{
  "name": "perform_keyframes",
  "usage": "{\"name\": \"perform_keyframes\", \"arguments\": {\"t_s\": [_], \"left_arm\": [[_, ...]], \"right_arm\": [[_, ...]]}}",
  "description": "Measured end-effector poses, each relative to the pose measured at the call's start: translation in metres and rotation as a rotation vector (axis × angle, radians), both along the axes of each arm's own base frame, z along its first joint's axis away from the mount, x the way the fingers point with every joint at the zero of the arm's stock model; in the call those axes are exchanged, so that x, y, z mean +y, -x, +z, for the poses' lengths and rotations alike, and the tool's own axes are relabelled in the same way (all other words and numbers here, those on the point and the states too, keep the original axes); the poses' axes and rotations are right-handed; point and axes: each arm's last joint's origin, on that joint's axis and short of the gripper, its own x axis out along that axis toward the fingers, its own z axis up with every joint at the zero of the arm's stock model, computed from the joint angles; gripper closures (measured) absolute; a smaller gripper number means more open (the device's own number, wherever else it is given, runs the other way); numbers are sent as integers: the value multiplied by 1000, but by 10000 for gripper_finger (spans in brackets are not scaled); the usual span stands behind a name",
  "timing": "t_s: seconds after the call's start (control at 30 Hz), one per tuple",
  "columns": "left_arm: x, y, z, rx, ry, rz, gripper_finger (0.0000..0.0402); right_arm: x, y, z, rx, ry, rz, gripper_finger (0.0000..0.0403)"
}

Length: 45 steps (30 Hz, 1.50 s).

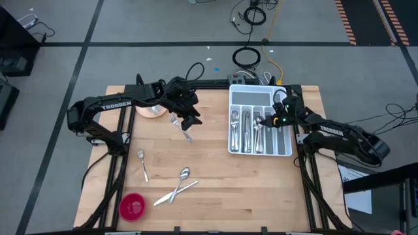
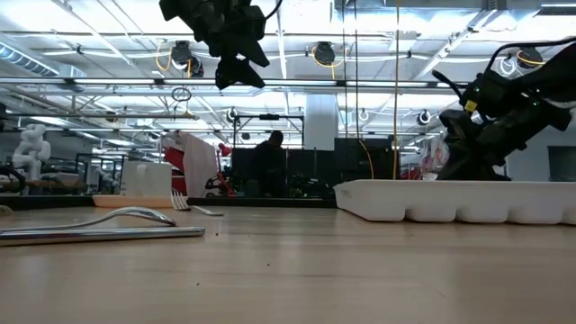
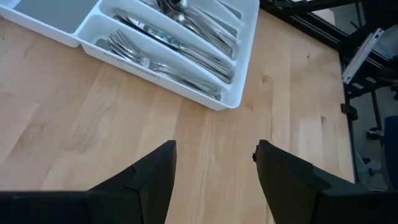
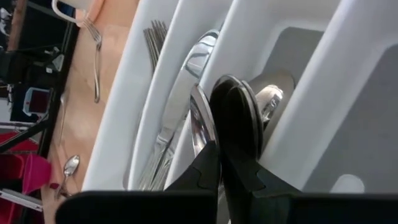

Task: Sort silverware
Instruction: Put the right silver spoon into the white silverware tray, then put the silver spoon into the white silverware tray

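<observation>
The white tray [image 1: 261, 152] at the table's right holds forks [image 3: 155, 62], knives [image 1: 247, 127] and spoons [image 4: 199, 118] in separate compartments. My right gripper [image 4: 233, 93] is shut and dips slanting into the spoon compartment [image 1: 269, 121]. My left gripper [image 3: 214, 155] hangs open above the table's far middle [image 1: 191, 119], with nothing between its fingers. A fork [image 1: 183, 129] lies on the wood just below it. Another fork [image 1: 142, 164], a spoon [image 1: 184, 173] and a knife [image 1: 176, 192] lie flat at the near left. My right gripper reaches with its shut fingers [image 4: 239, 124] slanting down from the table's right into a tray compartment, between a spoon bowl [image 4: 198, 121] and another [image 4: 268, 99]. Whether the fingers touch either spoon, I cannot tell.
A white cup on its pink saucer [image 1: 153, 109] stands at the far left, beside my left arm. A red bowl [image 1: 132, 206] sits at the near left corner. Bare wood stretches across the table's middle and near right. Cables lie on the floor beyond the far edge.
</observation>
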Motion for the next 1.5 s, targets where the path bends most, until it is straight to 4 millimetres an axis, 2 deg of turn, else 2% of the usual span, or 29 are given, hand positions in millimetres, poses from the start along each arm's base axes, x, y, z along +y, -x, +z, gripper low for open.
{"name": "perform_keyframes", "arguments": {"t_s": [0.6, 1.1, 1.5], "left_arm": [[0, 0, 0, 4, -10, 10, 180], [0, 0, 0, 4, -11, 10, 180], [0, 0, 0, 4, -11, 9, 180]], "right_arm": [[-5, -2, -6, 40, -17, -58, 396], [-5, -2, -6, 40, -24, -67, 318], [-3, -1, -2, 26, -7, -74, 300]]}}
